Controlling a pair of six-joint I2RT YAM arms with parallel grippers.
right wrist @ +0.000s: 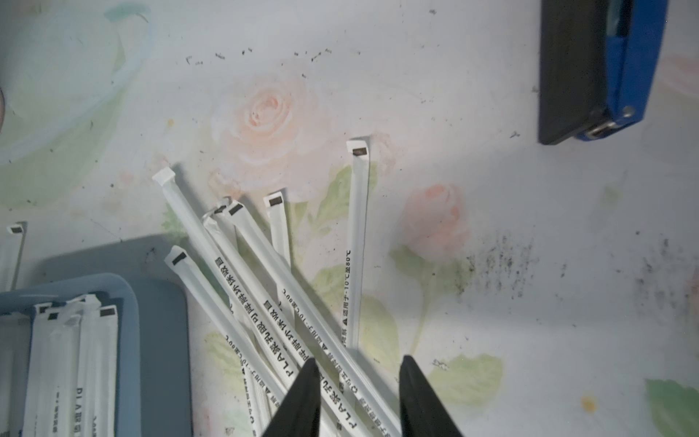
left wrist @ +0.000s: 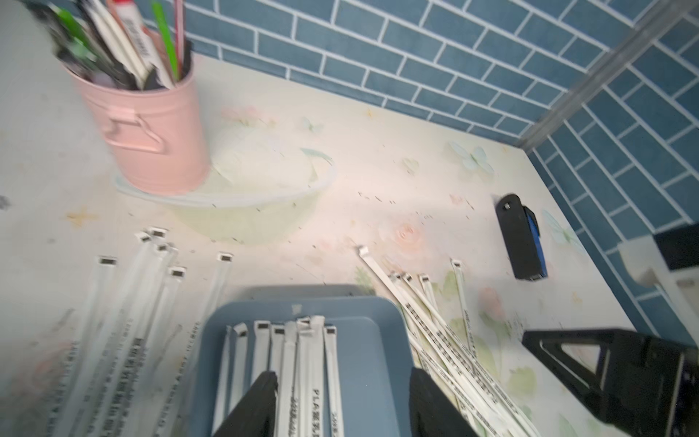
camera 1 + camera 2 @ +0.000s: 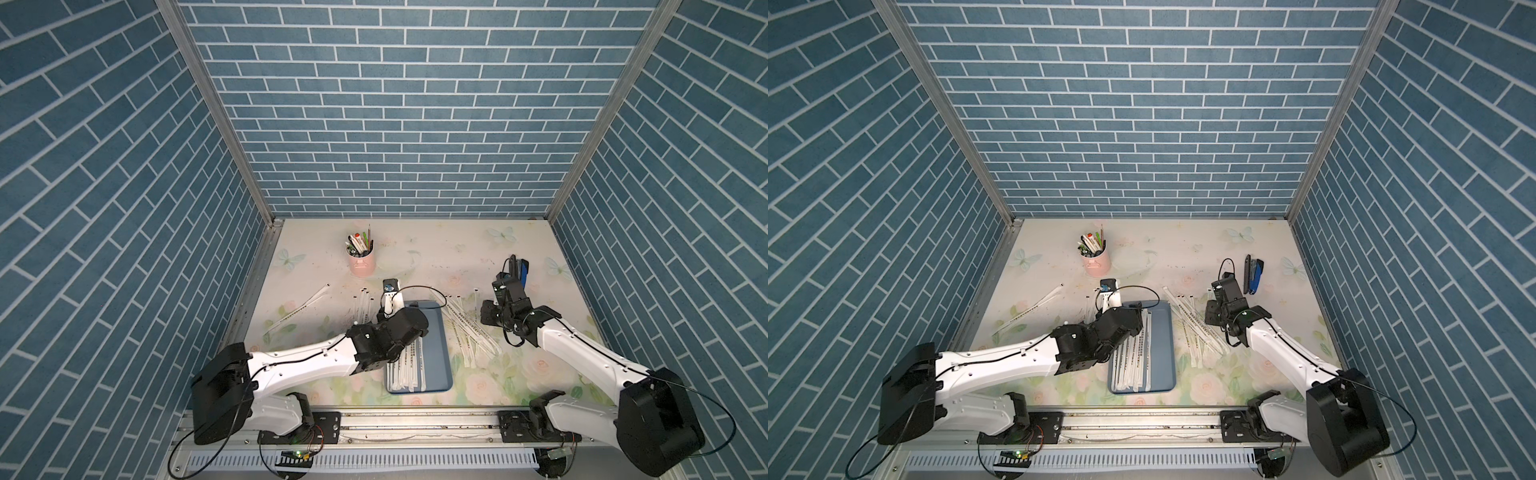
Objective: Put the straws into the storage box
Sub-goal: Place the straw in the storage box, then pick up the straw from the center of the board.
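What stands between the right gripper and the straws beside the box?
Nothing visible. The right gripper hangs open over the straws; the stapler lies aside. The left gripper hangs open over the box, which might crowd a drop.

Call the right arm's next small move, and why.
Probably lower the right gripper and close on one of the straws under it. Its jaws stand open above that loose pile beside the box, holding nothing. The left gripper is open over the box, empty.
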